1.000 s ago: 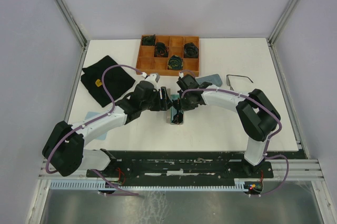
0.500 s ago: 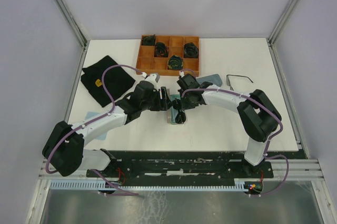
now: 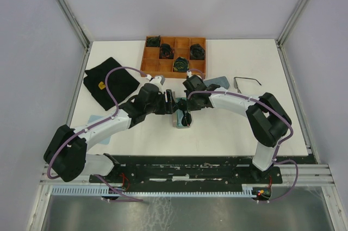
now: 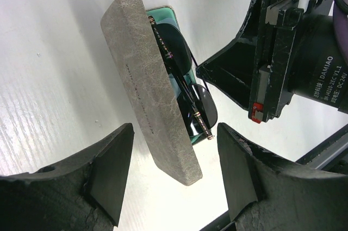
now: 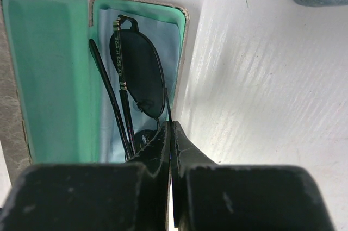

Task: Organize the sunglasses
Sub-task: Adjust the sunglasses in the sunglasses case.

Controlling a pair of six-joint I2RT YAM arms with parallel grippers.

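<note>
We're looking at a smooth white desk (image 3: 228,133) with a few things on it. The biggest is a floppy black cloth (image 3: 111,81) near the far left corner, with a little yellow tag on it. Next is a wooden tray (image 3: 150,67) at the middle of the far edge. It's split into square compartments, and four of them hold dark green coiled bundles (image 3: 180,65).

Mid-desk, closer to the near edge, there's an open case (image 4: 147,95). The outside is creased grey leather-like material and the lining is smooth mint green. The lid is tipped up on its long edge. A closed blue-grey case (image 3: 217,82) lies just in front of the tray, a bit toward the right edge.

The folded sunglasses (image 5: 138,73) lie inside the open case on a pale blue cloth. They've got a thin dark wire frame, dark rounded lenses and slim arms with small gold bands. A second pair (image 3: 246,81) sits bare on the desk toward the right edge, well apart from the case.

The right gripper (image 5: 171,128) has its fingers pinched together on a thin bit of the folded sunglasses' frame. The left gripper (image 4: 175,126) is spread wide, straddling the end of the lid without touching it.

The motor housing on the right arm reads "DAMIAO", "V1.1" and "DC:24V" (image 4: 321,73).
</note>
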